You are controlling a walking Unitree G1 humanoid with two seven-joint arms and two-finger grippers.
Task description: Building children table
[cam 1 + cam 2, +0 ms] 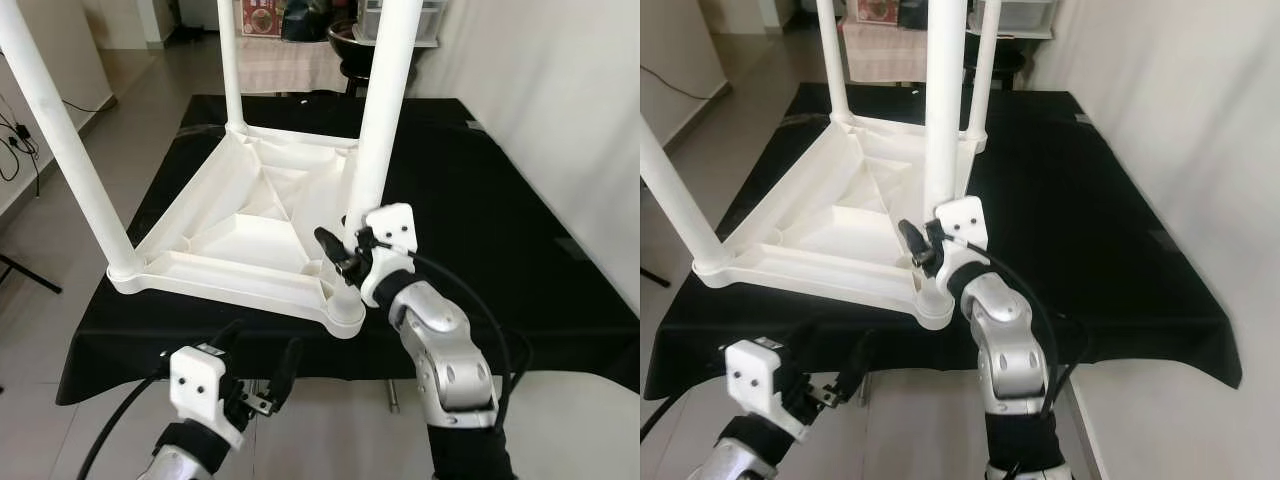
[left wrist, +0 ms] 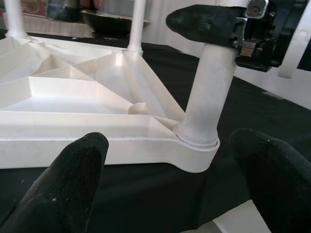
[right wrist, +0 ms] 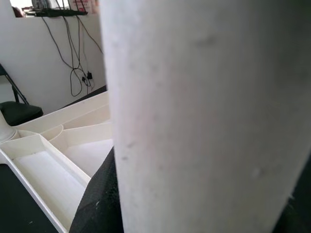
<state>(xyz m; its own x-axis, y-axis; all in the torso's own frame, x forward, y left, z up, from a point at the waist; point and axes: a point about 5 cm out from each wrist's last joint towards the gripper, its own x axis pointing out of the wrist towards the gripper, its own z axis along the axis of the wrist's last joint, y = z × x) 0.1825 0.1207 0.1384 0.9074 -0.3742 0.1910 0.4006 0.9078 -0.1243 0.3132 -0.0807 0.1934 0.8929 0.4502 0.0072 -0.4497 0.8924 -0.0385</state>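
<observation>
A white plastic children's table (image 1: 240, 235) lies upside down on a black cloth (image 1: 500, 220), its legs pointing up. My right gripper (image 1: 345, 250) is shut on the near right leg (image 1: 385, 100) just above its socket at the table's front corner. In the right wrist view that leg (image 3: 204, 116) stands close between the black fingers (image 3: 99, 199). My left gripper (image 1: 262, 348) hangs open in front of the cloth's front edge, facing that same corner (image 2: 194, 150), apart from it. Its two fingertips (image 2: 73, 179) hold nothing.
The other legs stand at the near left (image 1: 70, 150), far left (image 1: 230, 65) and far right (image 1: 983, 70). A white wall (image 1: 570, 100) runs along the right. Cables (image 1: 15, 140) hang on the wall at the left. A dark chair (image 1: 350, 45) stands behind.
</observation>
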